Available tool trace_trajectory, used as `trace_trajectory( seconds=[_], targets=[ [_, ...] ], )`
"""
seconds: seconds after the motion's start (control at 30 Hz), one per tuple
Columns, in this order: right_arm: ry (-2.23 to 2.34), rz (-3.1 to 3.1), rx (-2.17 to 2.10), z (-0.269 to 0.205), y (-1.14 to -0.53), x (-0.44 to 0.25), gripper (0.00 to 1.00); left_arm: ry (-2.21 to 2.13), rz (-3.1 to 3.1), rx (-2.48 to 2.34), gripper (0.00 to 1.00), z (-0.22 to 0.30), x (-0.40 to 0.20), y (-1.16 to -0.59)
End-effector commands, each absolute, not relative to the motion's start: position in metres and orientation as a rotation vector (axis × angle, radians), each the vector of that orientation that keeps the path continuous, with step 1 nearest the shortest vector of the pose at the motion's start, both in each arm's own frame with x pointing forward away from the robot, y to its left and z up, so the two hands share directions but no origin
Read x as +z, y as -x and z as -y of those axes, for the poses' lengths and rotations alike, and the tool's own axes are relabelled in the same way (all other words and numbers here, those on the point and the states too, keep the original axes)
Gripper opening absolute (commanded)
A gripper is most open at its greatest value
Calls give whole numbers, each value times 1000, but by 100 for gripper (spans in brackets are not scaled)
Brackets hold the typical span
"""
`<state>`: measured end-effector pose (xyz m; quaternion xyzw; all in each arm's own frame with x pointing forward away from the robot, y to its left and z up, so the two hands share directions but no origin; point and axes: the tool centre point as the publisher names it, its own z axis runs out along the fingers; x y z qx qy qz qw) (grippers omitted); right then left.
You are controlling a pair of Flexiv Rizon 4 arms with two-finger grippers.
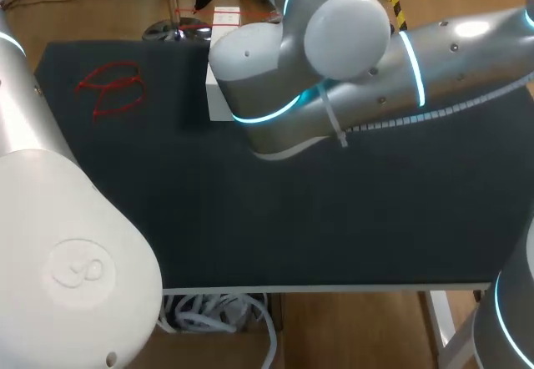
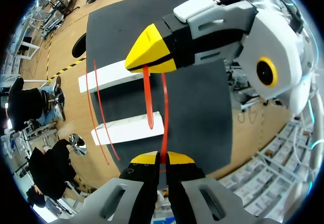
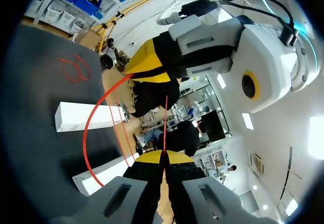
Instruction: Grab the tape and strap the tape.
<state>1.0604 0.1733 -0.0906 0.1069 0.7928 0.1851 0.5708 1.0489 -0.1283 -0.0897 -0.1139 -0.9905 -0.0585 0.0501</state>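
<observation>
A thin red tape strand [image 2: 164,113] runs straight up from my left gripper [image 2: 162,157], which is shut on it. Just ahead, my right arm's yellow fingertips [image 2: 150,50] pinch another red strand [image 2: 148,97]. In the right wrist view my right gripper [image 3: 163,156] is shut on a red strand [image 3: 166,122]. From my left arm's fingertips [image 3: 152,64] a red arc [image 3: 87,133] curves down past two white boxes [image 3: 86,116] [image 3: 104,173]. In the head view neither gripper shows.
A loose tangle of red tape [image 1: 112,91] lies on the dark mat [image 1: 334,219] at the far left. One white box [image 1: 217,102] pokes out beside my right arm's elbow. My left arm [image 1: 58,252] fills the near left corner.
</observation>
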Motion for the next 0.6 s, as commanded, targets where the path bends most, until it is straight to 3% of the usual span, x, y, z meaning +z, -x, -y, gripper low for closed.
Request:
trace_trajectory(
  seconds=[0.03, 0.6],
  targets=[
    [-269, -1875, 409, -178, -1060, -89, 0, 348, 3017, -179, 0, 128, -90, -1049],
    [-208, -1916, 398, -196, -1063, -94, 0, 348, 3017, -179, 0, 128, -90, -1049]
  ],
)
